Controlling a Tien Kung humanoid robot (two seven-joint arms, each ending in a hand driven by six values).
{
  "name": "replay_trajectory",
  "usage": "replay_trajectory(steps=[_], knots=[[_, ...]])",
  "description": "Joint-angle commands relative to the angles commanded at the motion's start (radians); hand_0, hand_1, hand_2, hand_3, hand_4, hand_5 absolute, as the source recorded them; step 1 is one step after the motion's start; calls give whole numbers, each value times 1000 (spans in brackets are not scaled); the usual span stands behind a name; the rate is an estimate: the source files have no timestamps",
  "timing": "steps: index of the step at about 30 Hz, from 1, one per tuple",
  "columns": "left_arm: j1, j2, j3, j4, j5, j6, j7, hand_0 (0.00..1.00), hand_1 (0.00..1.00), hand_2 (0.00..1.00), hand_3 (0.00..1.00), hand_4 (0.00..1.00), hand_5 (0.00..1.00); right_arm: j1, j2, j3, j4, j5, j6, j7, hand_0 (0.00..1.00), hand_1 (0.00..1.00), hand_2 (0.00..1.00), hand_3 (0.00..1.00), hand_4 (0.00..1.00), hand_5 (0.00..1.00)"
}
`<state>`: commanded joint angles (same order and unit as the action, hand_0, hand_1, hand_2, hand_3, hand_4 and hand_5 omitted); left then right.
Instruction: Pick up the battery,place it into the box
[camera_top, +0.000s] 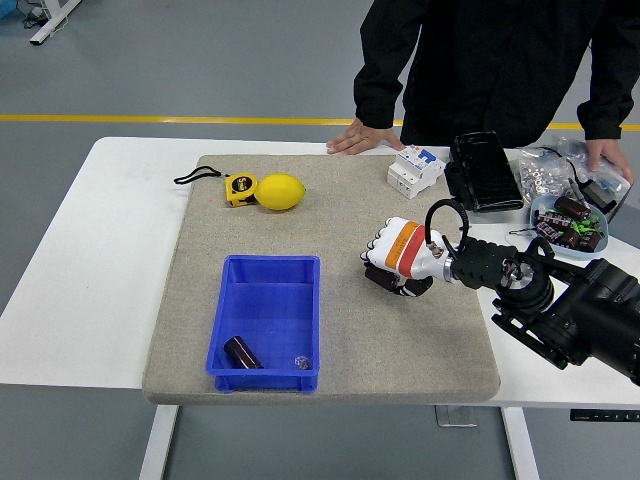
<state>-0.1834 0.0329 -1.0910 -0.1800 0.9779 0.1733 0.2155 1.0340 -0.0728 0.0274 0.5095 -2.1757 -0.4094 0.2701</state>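
A dark cylindrical battery (378, 279) lies on the grey mat (200, 250), right of centre. My right hand (392, 262), white with an orange band, sits on top of it with its fingers curled around it, and part of the battery is covered. The battery still rests on the mat. The blue box (268, 263) stands to the left, near the mat's front edge. Inside it lie another dark battery (241, 352) and a small clear item (302, 362). My left arm is out of view.
A lemon (281, 191) and a yellow tape measure (240, 188) lie at the mat's back left. A white circuit breaker (415, 170), a black case (483, 172) and a bowl of parts (568, 220) sit at the back right. A person stands behind, one hand (364, 138) resting on the table edge.
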Motion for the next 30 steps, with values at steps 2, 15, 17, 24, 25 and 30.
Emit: replay_trajectory(steps=[2, 15, 17, 24, 25, 30], knots=[[0, 0, 1, 0, -2, 0, -1, 725, 695, 692, 588, 634, 545, 0, -1, -1, 1, 3, -4, 3, 382, 490, 603, 654, 831, 264], [11, 1, -6, 0, 2, -2, -1, 725, 695, 689, 586, 634, 544, 4, -22, 35, 30, 26, -4, 11, 265, 384, 471, 527, 690, 186], [15, 3, -10, 0, 5, -2, -1, 725, 695, 689, 586, 634, 544, -4, -32, 66, 45, 43, -6, 10, 265, 384, 471, 527, 690, 186], [27, 4, -19, 0, 15, -2, 0, 725, 695, 688, 586, 634, 544, -73, -68, 265, 179, 98, -7, -24, 260, 384, 468, 522, 678, 179], [29, 4, -22, 0, 18, -2, 0, 725, 695, 688, 586, 634, 544, -84, -75, 298, 218, 107, -8, -32, 260, 384, 468, 522, 678, 179], [38, 7, -35, 0, 38, -5, 2, 725, 694, 689, 586, 633, 544, -122, -83, 406, 390, 141, -3, -89, 260, 387, 473, 523, 675, 171]])
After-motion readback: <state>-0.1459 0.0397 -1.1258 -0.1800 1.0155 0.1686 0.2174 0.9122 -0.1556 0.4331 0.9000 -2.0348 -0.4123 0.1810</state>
